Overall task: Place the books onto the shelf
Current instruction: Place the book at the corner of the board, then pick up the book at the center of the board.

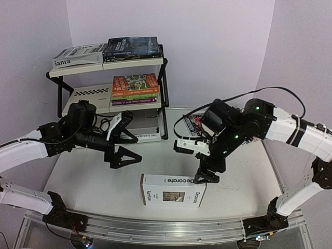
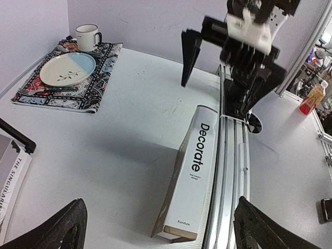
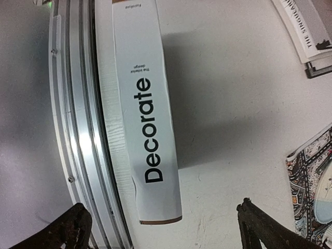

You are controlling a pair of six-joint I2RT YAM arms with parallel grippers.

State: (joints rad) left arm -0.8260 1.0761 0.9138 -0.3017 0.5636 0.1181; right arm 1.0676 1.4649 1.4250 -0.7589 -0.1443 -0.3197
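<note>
Decorate book [image 3: 145, 104] looks like matt white card. Desk [image 2: 129, 129] is matt white and a bit scuffed, the rail [image 3: 83, 129] on its near edge is shiny ribbed metal, and there's a glossy glazed plate [image 2: 67, 70] on a cloth-looking placemat [image 2: 106, 62].

My white table [image 1: 78, 187] bears the thick white Decorate book [image 1: 173, 190] near its front edge. The black metal-framed shelf [image 1: 91, 94] stands behind, far left.

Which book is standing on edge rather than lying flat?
The white Decorate book. It stands spine up on the table near its front edge, between the two arms. The other books in view lie flat, on the shelf or on the table beneath it.
</note>
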